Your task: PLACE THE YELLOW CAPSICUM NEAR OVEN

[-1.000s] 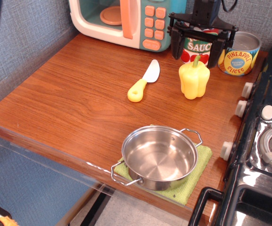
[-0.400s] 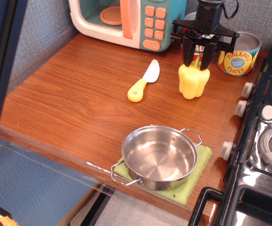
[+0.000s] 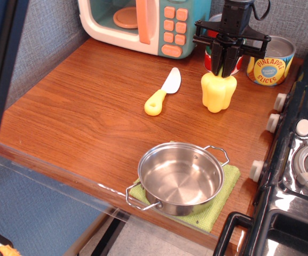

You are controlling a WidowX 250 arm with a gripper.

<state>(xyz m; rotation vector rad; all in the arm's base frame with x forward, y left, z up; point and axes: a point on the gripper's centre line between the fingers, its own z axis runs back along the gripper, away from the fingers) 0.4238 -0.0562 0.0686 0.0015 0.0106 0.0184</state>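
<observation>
Gripper (image 3: 224, 68) is sitting right on top of the yellow capsicum (image 3: 218, 93), its dark fingers pinching in on the stem at the crown, though I can't quite tell whether they're fully biting yet. That stem seems the sensible place to take it; the lobed body looks smooth and could be slipping out of a side pinch. It's looking like light, hollow, stiff plastic, pale yellow and glossy. It's standing upright on the wooden counter (image 3: 84, 112), in front of the sauce tin (image 3: 212, 53), a little right of the oven (image 3: 143, 24).
</observation>
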